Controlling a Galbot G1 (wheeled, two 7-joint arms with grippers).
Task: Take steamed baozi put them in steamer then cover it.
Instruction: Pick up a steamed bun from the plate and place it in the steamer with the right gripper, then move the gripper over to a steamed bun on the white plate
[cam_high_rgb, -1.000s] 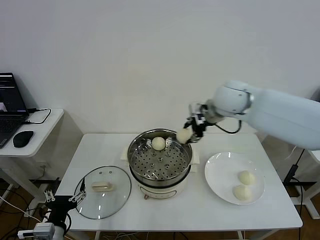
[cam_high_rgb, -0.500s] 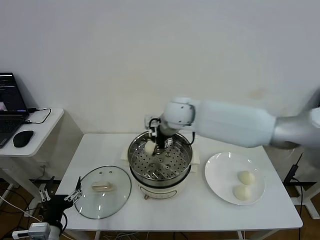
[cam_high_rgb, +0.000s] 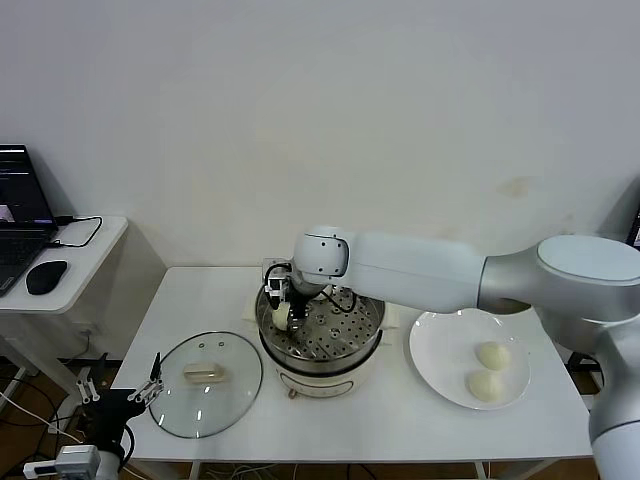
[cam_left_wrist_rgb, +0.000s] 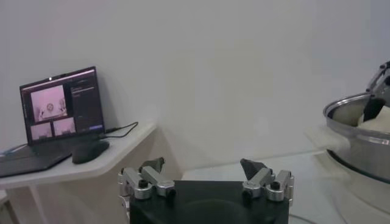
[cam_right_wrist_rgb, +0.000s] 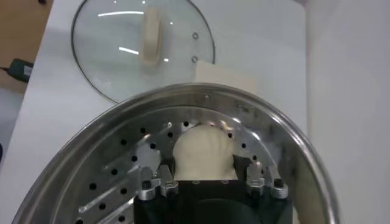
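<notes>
While the head view half hides it behind the right gripper (cam_high_rgb: 283, 308) at the steamer's (cam_high_rgb: 320, 355) left rim, the right wrist view shows a baozi (cam_right_wrist_rgb: 204, 152) resting on the perforated tray between parted fingers. Lower left, the left gripper (cam_left_wrist_rgb: 206, 176) idles open beside the glass cover (cam_high_rgb: 205, 385).

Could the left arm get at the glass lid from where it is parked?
Probably yes. The left tool, open, sits at the table's near-left edge right beside the cover, which lies flat with its handle up and nothing on it; the right tool is inside the steamer.
</notes>
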